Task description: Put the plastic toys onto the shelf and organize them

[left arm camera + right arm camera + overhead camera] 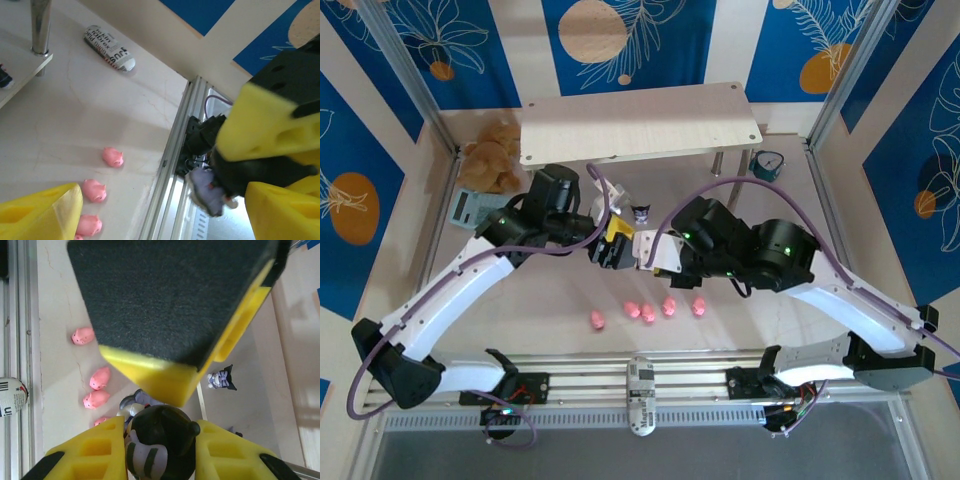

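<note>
My two grippers meet above the table's middle. The right gripper (640, 250) (160, 442) is shut on the black head of a dark figurine (160, 440) (211, 192), whose purple body sticks out. The left gripper (611, 246) (162, 202) is open, its yellow fingers (40, 212) spread either side of that figurine; one padded left finger (170, 295) looms over it. Several pink pigs (648, 312) (113, 156) (82, 335) lie in a row on the table near the front. A second dark figurine (641, 212) (222, 379) stands on the shelf's lower board. The shelf's top board (640, 125) is bare.
A brown plush bear (492, 160) and a grey device (472, 207) lie left of the shelf, and a teal clock (768, 165) stands at its right. A white printed cylinder (640, 390) (110, 47) rests on the front rail. A shelf leg (40, 25) is near.
</note>
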{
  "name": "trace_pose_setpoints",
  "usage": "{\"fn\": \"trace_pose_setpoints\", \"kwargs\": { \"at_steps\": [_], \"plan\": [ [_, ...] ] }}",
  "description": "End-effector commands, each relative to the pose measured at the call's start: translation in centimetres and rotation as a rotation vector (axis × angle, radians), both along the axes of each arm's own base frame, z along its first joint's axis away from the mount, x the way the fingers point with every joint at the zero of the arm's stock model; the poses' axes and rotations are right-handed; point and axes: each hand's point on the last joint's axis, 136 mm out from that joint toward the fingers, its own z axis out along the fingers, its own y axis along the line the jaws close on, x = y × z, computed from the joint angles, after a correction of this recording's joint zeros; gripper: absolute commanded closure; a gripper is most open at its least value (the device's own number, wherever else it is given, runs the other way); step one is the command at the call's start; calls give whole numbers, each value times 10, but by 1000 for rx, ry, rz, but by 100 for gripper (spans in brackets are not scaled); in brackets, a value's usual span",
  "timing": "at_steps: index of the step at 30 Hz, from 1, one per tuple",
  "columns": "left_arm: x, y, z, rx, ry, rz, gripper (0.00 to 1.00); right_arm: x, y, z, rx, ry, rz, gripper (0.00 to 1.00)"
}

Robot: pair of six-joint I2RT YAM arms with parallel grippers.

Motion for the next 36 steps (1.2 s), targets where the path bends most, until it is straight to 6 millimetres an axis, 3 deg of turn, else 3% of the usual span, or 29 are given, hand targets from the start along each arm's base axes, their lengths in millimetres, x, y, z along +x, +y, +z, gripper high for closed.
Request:
{"fn": "trace_pose_setpoints", "kwargs": {
  "at_steps": [1,4,7,11,13,17,20,28,36],
  "plan": [
    [-13,-2,29,-99,-41,-40,16,1,7,6,11,-22,18,100],
    [-13,-1,29,-89,-51,-38,16,3,10,2,0,-20,22,100],
    [-4,15,9,57,-90,39,16,5,13,-7,-24,-8,19,100],
    [26,64,-20,284,-131,289,19,10,23,-23,-45,27,23,100],
    [31,89,-25,347,-152,400,19,14,33,-29,-38,49,35,100],
    [32,142,-14,367,-226,628,17,32,54,-44,-27,92,48,100],
    [26,165,-5,328,-247,707,16,53,70,-61,-30,118,44,100],
    [21,188,5,304,-288,777,14,115,104,-102,-18,145,23,100],
    [27,189,5,305,-302,776,13,162,129,-136,-22,120,27,100]
  ]
}}
